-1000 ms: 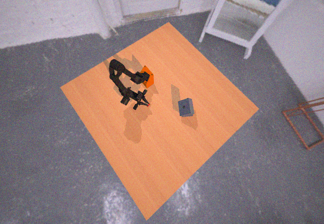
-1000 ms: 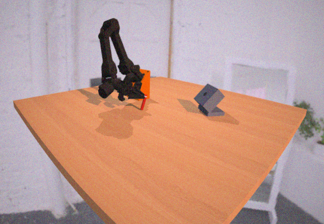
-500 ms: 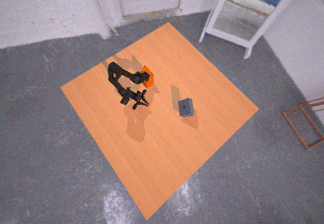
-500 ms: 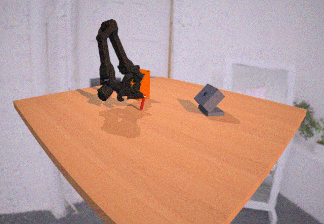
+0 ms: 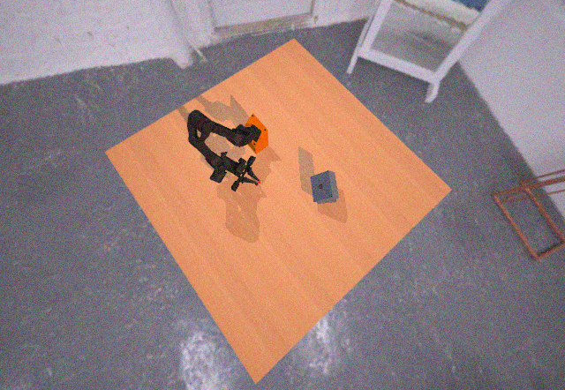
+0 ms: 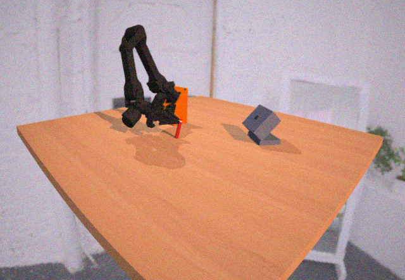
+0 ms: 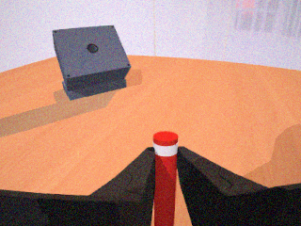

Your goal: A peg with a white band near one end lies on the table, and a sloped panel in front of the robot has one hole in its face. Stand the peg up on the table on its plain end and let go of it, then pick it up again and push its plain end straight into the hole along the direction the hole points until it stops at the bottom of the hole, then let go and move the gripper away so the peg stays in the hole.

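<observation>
The red peg [image 6: 178, 130] [image 7: 165, 188] is nearly upright, leaning slightly, with its white-banded end up and its plain end down at or just above the table. In the top view only its red tip [image 5: 259, 182] shows. My gripper [image 5: 256, 181] [image 6: 179, 122] [image 7: 165, 153] is shut on the peg just below the white band, reaching in from the side. Whether the plain end touches the table is hard to tell. The grey sloped panel [image 5: 325, 194] [image 6: 254, 122] [image 7: 89, 60] stands apart from the peg, its single hole [image 5: 320, 186] [image 6: 256, 117] [image 7: 92, 48] visible in its tilted face.
An orange upright panel [image 5: 261, 143] [image 6: 182, 106] stands close behind the gripper, beside the arm's base. The wooden table [image 5: 274, 285] [image 6: 196, 204] [image 7: 212, 108] carries the arm and both blocks. The arm's folded links rise high behind the gripper.
</observation>
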{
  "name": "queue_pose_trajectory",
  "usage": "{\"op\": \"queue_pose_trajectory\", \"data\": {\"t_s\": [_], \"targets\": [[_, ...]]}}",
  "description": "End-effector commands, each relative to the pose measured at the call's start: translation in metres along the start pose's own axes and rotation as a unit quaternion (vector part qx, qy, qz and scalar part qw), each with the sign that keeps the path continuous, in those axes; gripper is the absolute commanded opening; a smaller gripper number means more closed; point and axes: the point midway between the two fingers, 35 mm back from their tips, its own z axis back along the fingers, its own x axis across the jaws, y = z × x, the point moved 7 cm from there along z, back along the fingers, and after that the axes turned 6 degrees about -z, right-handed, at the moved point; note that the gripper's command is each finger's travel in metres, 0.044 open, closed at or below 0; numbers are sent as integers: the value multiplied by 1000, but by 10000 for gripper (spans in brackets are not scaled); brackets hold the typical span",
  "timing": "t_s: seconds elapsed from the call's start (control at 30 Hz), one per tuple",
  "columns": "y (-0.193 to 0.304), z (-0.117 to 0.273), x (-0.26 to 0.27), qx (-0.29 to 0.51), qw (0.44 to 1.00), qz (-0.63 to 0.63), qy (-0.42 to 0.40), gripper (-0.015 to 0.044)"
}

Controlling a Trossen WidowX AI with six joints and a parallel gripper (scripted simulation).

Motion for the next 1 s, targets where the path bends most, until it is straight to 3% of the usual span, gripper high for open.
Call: {"op": "queue_pose_trajectory", "data": {"t_s": [0.0,0.97], "targets": [[1,1,0,0,1000,0,0,49],[8,4,1,-24,1000,2,0,49]]}}
